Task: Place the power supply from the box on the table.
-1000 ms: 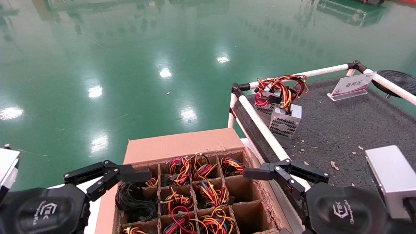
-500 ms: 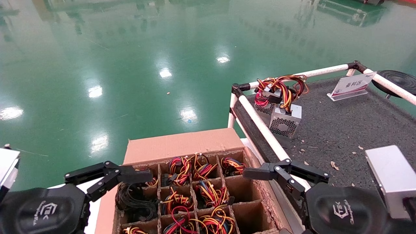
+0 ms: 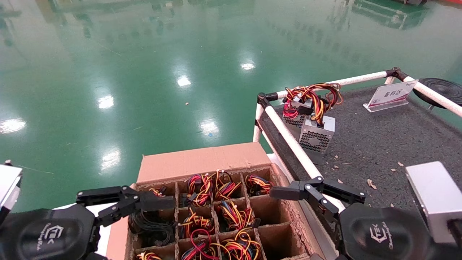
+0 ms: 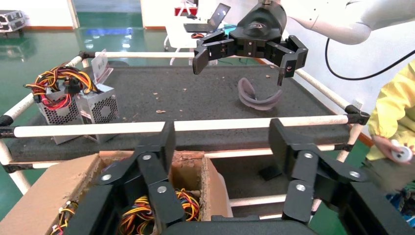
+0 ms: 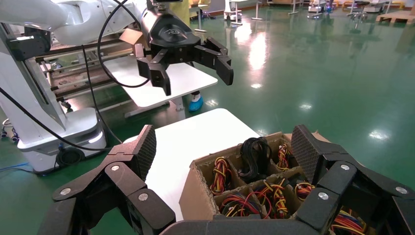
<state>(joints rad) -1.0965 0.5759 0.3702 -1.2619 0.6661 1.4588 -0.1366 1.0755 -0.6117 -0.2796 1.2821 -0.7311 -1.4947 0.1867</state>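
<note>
Two grippers hang over one box (image 3: pixel 202 162), a brown carton split by a cardboard grid into square cells. Nearest the robot, several cells hold looped red, yellow and black wire bundles (image 3: pixel 234 215); the metal bodies beneath cannot be made out, so any power supply in the box shows only as wires. One cell under the left gripper (image 3: pixel 124 198) holds a coil of black cable (image 3: pixel 149 225). The left gripper's jaws stand wide apart, empty, above the box's left-hand cells, touching nothing. The right gripper (image 3: pixel 317 191) is likewise spread wide and empty, poised over the box's right edge, where the wall meets a white pipe rail (image 3: pixel 288 139) of the table (image 3: pixel 379 141). Two cells beneath and just inside the right jaws look vacant. Beyond the right gripper, the dark speckled table has open room. Farther off near the rail corner stand two vented units (image 3: pixel 312 128) with wire bundles, touching each other. A plain silver block (image 3: pixel 435 196) beside the right gripper is part of the robot's arm. One sign stand (image 3: pixel 391 94) sits farthest.
</note>
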